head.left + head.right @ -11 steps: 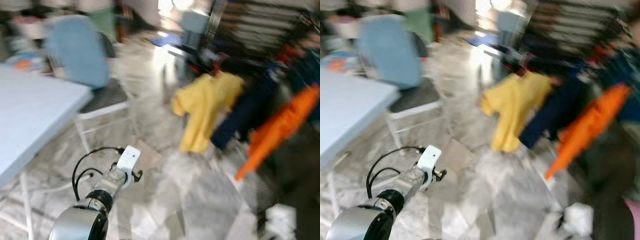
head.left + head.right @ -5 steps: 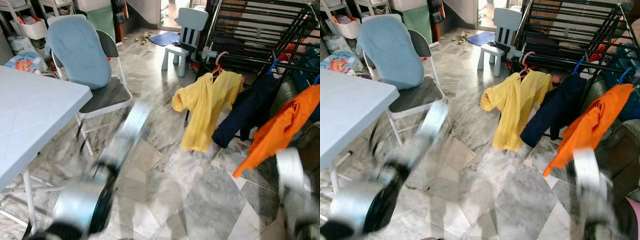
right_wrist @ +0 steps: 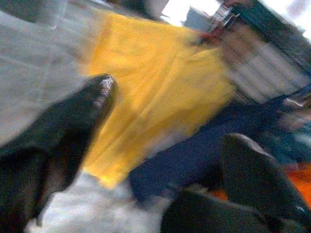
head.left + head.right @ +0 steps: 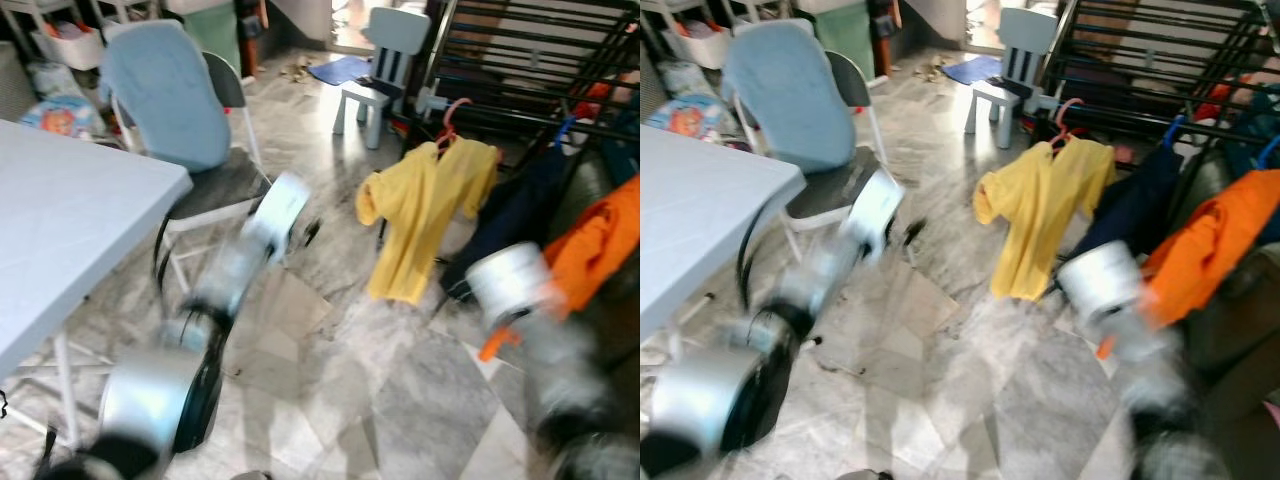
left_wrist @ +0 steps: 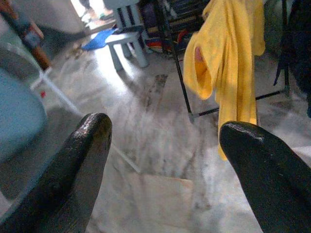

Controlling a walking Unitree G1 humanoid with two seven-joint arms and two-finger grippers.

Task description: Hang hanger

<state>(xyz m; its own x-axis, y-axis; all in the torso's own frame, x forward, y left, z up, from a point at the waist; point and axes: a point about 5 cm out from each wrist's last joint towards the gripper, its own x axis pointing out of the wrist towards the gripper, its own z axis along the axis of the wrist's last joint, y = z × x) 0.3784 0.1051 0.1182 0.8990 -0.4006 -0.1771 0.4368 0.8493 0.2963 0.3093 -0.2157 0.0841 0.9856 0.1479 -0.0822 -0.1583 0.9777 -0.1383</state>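
— What is listed around the rack?
— Yellow shirt hung on a pink hanger; chair and table are placed left.
— Grippers?
— Left gripper and right gripper are held spread, empty.

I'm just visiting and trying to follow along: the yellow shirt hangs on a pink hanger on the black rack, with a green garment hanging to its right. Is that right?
Not quite. The garment at the right of the black rack is orange, not green, as the right eye view shows. The yellow shirt does hang there on a pink hanger.
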